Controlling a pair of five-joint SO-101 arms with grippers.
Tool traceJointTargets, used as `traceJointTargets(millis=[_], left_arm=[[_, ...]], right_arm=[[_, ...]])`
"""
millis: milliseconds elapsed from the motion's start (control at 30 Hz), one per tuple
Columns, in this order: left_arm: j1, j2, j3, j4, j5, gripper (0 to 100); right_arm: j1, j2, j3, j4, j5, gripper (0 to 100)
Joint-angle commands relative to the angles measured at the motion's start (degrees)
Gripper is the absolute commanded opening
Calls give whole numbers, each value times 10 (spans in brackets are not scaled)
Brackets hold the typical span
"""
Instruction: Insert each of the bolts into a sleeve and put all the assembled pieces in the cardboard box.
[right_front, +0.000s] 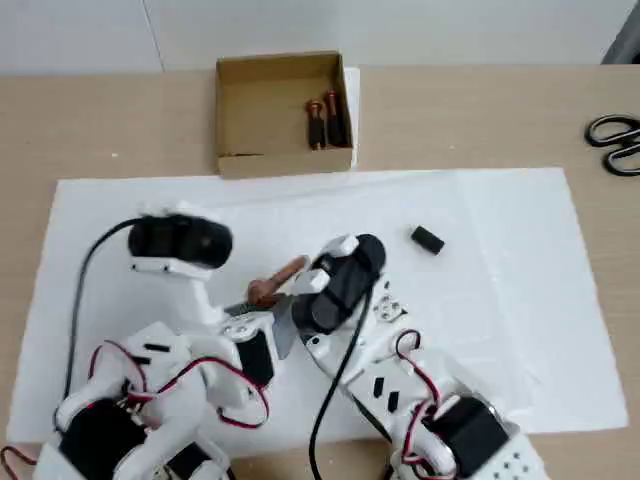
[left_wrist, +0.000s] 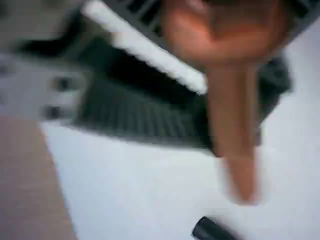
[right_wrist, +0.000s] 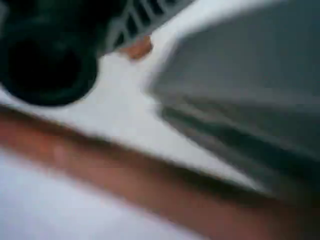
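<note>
My left gripper (right_front: 262, 296) is shut on the head end of a copper bolt (right_front: 278, 281), held just above the white sheet. In the left wrist view the bolt (left_wrist: 232, 125) juts out from the jaws. Its tip points at my right gripper (right_front: 312, 282), which hangs close in front of it. The right wrist view has the bolt tip (right_wrist: 136, 48) beside a black round shape with a dark bore (right_wrist: 47, 62); I cannot tell what holds that shape. A loose black sleeve (right_front: 427, 239) lies on the sheet to the right, and it is also in the left wrist view (left_wrist: 210, 230).
The cardboard box (right_front: 235, 110) stands at the back with two assembled pieces (right_front: 325, 120) against its right wall. A white sheet (right_front: 500, 300) covers the work area. Scissors (right_front: 615, 143) lie at the table's far right edge.
</note>
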Motion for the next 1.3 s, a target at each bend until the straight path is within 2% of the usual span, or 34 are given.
traceJointTargets(millis=[0,167,333,467,633,733,900,1200,1267], left_arm=[[1,-11,2,2,-8,6],[-44,-11,7,-43,-14,6],[-52,-14,7,-44,-57,6],[-93,-11,-1,-54,-93,6],[-169,-9,0,-62,-113,8],[-189,21,4,-56,-127,8],[-190,165,-22,-4,-127,6],[-186,472,-320,195,-131,6],[-186,535,-339,200,-156,6]], right_arm=[[4,7,-39,-29,-6,4],[2,15,-39,-31,-8,4],[2,15,-39,-31,-8,4],[7,13,-40,-30,-6,4],[87,16,-40,-34,-6,4],[136,17,-39,-31,-6,4],[185,17,-37,-30,-10,4],[265,17,-33,23,-35,4],[286,17,-33,31,-42,4]])
